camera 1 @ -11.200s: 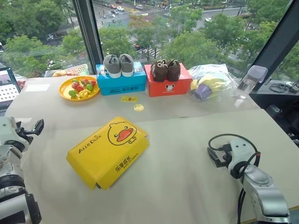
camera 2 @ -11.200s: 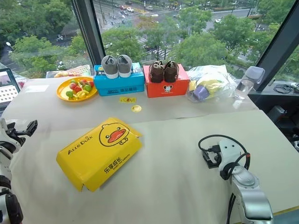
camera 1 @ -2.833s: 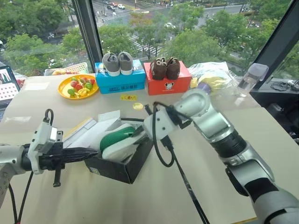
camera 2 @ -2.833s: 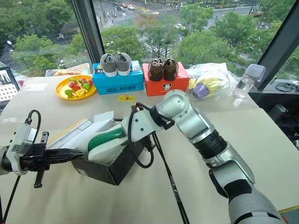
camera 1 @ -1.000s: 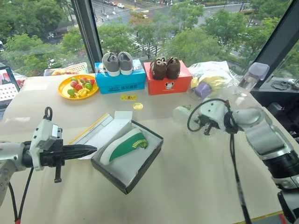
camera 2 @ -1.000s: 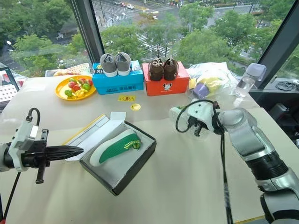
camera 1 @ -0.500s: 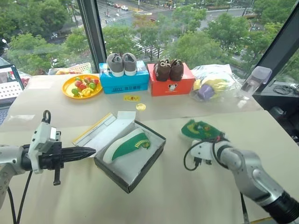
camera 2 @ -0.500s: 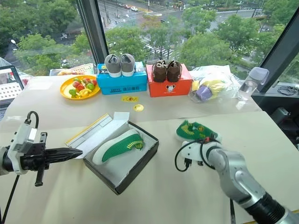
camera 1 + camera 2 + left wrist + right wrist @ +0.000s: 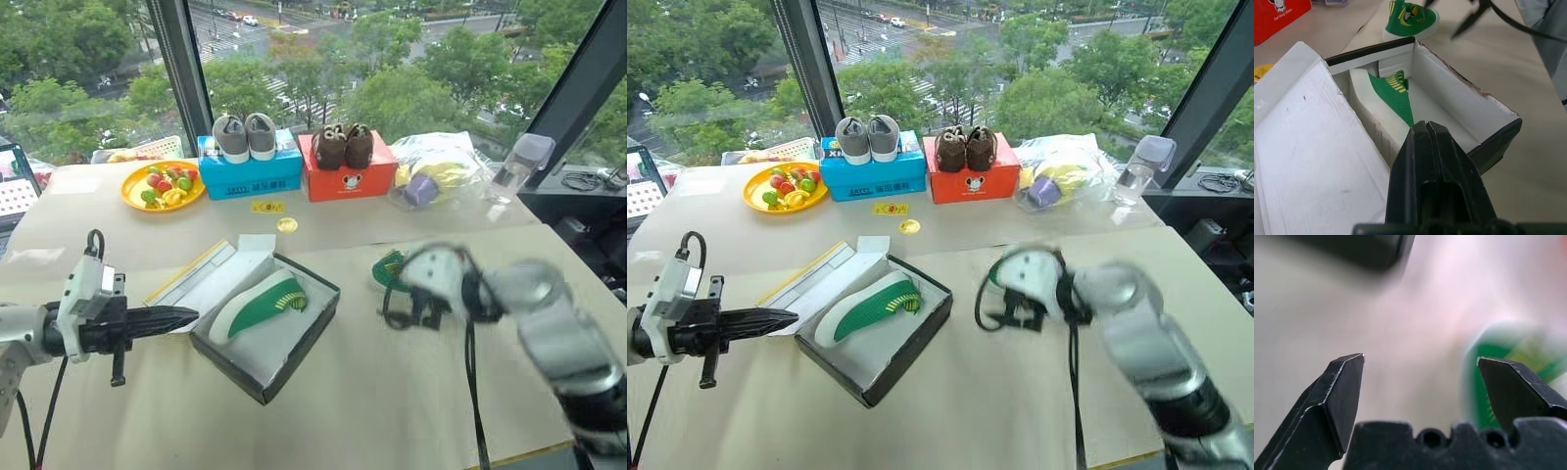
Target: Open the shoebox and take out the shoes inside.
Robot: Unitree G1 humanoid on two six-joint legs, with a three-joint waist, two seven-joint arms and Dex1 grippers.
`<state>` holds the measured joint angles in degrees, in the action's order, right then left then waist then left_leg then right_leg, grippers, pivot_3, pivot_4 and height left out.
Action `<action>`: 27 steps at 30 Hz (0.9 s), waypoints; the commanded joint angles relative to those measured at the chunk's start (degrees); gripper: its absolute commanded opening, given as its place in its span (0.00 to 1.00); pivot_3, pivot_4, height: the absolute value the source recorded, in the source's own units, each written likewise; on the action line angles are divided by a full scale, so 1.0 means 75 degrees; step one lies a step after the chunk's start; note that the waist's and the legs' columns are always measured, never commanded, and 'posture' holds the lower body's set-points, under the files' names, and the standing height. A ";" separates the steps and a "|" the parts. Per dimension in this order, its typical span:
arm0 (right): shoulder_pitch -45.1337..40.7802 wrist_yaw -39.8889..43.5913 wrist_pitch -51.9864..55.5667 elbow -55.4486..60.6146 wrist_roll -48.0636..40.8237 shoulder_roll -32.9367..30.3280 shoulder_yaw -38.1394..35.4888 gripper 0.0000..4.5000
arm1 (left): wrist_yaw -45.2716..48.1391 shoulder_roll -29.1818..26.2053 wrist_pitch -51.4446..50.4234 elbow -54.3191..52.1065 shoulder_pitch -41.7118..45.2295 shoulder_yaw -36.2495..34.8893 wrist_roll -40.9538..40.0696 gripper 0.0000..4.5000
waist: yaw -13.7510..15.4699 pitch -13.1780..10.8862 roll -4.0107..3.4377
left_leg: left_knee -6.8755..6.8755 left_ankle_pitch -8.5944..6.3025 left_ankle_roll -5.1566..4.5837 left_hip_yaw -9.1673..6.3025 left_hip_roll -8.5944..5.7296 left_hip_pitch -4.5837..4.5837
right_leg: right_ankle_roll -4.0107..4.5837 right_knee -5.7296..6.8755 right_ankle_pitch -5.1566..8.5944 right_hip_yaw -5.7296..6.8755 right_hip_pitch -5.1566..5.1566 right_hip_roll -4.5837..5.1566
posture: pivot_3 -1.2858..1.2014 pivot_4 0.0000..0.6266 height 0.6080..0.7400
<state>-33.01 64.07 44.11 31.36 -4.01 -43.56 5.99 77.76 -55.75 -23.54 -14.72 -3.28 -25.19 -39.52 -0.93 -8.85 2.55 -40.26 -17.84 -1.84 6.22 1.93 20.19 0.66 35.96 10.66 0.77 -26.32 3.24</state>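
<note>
Across the worktop, one shoe now lies freed at three o'clock of the shoebox. Our right gripper (jaws apart) has released it; left gripper stays pinched together, second shoe next.

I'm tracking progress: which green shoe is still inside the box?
The green shoe lying in the open shoebox. The other green shoe sits on the table, outside it, near the right gripper.

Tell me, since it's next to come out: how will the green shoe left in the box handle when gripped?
The green shoe looks small and knit, so probably light, its upper yielding. Its white sole seems firmer. Lying tilted in the shoebox, it may shift.
</note>
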 commanded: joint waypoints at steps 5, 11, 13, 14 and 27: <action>-0.2747 0.0770 -0.2037 -0.2098 -0.0624 0.1529 0.1394 0.98 | 0.0058 0.0029 0.0321 0.0133 0.0207 0.0106 0.0070 0.00 | 0.0051 -0.0003 -0.0005 | 0.0049 0.0007 0.0015 0.0010 0.0002 0.0003 | 0.0060 -0.0008 -0.0037 0.0011 -0.0016 -0.0011 | 0.52 0.24 0.93; -0.3103 0.0948 -0.4032 -0.4219 0.0091 0.2317 0.2564 0.98 | 0.0020 0.0063 0.0356 0.0043 0.0075 0.0015 0.0047 0.00 | 0.0026 -0.0004 -0.0006 | 0.0050 0.0028 0.0053 0.0038 -0.0015 0.0036 | 0.0051 -0.0018 -0.0035 0.0017 -0.0037 0.0014 | 0.52 0.24 0.93; -0.3242 0.0925 -0.4542 -0.4885 0.0299 0.2535 0.2733 0.98 | 0.0004 0.0073 0.0367 0.0003 -0.0022 -0.0061 0.0046 0.00 | 0.0019 -0.0004 -0.0007 | 0.0047 0.0029 0.0054 0.0039 -0.0016 0.0045 | 0.0046 -0.0018 -0.0036 0.0017 -0.0040 0.0017 | 0.52 0.24 0.93; -0.3312 0.0909 -0.4740 -0.5147 0.0375 0.2636 0.2791 0.98 | -0.0009 0.0077 0.0380 -0.0017 -0.0071 -0.0093 0.0059 0.00 | 0.0016 -0.0004 -0.0007 | 0.0047 0.0029 0.0054 0.0036 -0.0015 0.0054 | 0.0044 -0.0017 -0.0037 0.0018 -0.0046 0.0017 | 0.52 0.24 0.93; -0.2983 0.1068 -0.5719 -0.6176 0.0868 0.3522 0.3413 0.98 | -0.0194 0.0143 0.0314 -0.0285 -0.0344 -0.0314 0.0007 0.00 | 0.0004 -0.0004 -0.0007 | 0.0036 0.0046 0.0083 0.0033 -0.0008 0.0099 | 0.0043 0.0002 -0.0041 0.0021 -0.0100 0.0014 | 0.52 0.24 0.93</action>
<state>-56.02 72.28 2.87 -15.14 1.73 -18.02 31.02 76.70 -54.73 -21.54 -15.13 -5.68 -25.81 -38.51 -0.91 -8.88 2.50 -39.99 -17.49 -1.21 6.46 1.87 20.91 0.98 36.00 10.36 0.93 -27.06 3.34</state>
